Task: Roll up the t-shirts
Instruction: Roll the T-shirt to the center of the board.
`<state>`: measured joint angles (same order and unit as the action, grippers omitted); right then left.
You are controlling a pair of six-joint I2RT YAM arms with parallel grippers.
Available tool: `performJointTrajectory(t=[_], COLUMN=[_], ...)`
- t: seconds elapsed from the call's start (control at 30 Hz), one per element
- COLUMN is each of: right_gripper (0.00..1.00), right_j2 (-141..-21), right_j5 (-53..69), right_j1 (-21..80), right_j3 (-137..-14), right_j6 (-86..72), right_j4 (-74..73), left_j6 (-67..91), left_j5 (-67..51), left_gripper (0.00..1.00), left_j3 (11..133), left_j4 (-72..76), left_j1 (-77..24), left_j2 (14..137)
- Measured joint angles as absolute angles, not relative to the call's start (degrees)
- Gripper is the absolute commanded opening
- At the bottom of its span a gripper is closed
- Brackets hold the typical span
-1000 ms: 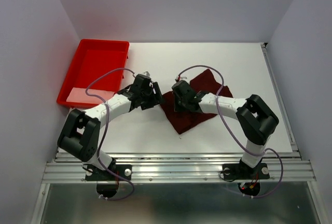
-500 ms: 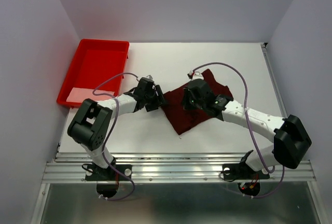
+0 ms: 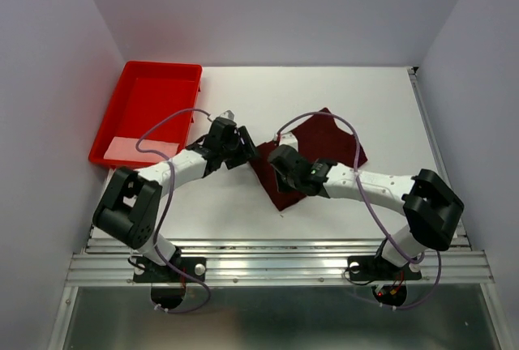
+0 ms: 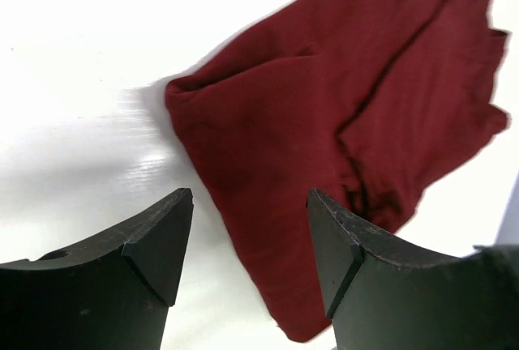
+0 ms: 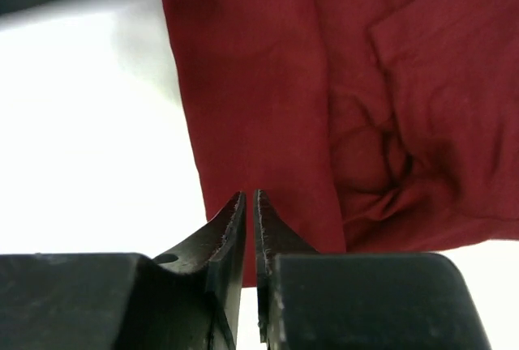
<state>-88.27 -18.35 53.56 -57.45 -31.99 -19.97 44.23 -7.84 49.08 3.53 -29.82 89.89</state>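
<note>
Cloth first: dark maroon t-shirt [image 3: 334, 135] flat on the white table [image 3: 243, 91], a little toward 3 o'clock from the table's middle, turned cornerwise with one point toward 12 o'clock and another toward 6 o'clock, its 9 o'clock half partly hidden under the right arm. Plain, no print, folded over itself with creases across it. Left pincer [image 3: 246, 151] at the shirt's 9 o'clock edge, reaching in from the 9 o'clock side; jaws spread wide, nothing between them. From the left wrist, left pincer [image 4: 250, 200] low in the picture, the t-shirt [image 4: 324, 115] running from the 1 o'clock corner down to a narrow tip near 6 o'clock, one blunt corner toward 10 o'clock, bare table at 9 o'clock; contact with the cloth impossible to judge. Right pincer [image 3: 276, 157] over the shirt's 8 o'clock part, close to the left one but apart from it. From the right wrist, right pincer [image 5: 250, 198] parted by only a thin slit, tips right at the cloth's 9 o'clock edge, no fabric seen pinched between them; t-shirt [image 5: 268, 83] filling the 12 to 3 o'clock area, with an overlapping flap and a bunched knot of wrinkles toward 3 o'clock. Bright red tray [image 3: 162, 66] at the table's 10 o'clock corner, well apart from the shirt.
</note>
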Motion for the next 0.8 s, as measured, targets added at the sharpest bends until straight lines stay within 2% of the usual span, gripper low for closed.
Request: performJointTrajectory(t=[0.3, 0.53, 0.73, 0.8], right_gripper=[0.32, 0.55, 0.55, 0.58], right_j2=[-92.1, -92.8, -96.3, -98.8], right_j5=[-25.2, -29.4, -34.0, -35.9], right_j1=[58.2, 61.4, 66.1, 67.3], right_j3=[-60.2, -62.7, -66.1, -67.4], right_j6=[-31.2, -29.6, -27.2, -26.7], right_j4=[-24.4, -26.9, -28.9, -29.8], left_j6=[42.9, 42.0, 41.8, 41.7], left_j5=[-6.4, -5.4, -5.1, -5.1], left_gripper=[0.69, 0.69, 0.69, 0.69], left_j3=[49.1, 49.1, 49.1, 49.1], left_j4=[0.1, -3.9, -5.0, -5.2], left_j1=[-28.2, -25.7, -24.7, -24.6], left_j2=[82.0, 80.9, 79.9, 79.7])
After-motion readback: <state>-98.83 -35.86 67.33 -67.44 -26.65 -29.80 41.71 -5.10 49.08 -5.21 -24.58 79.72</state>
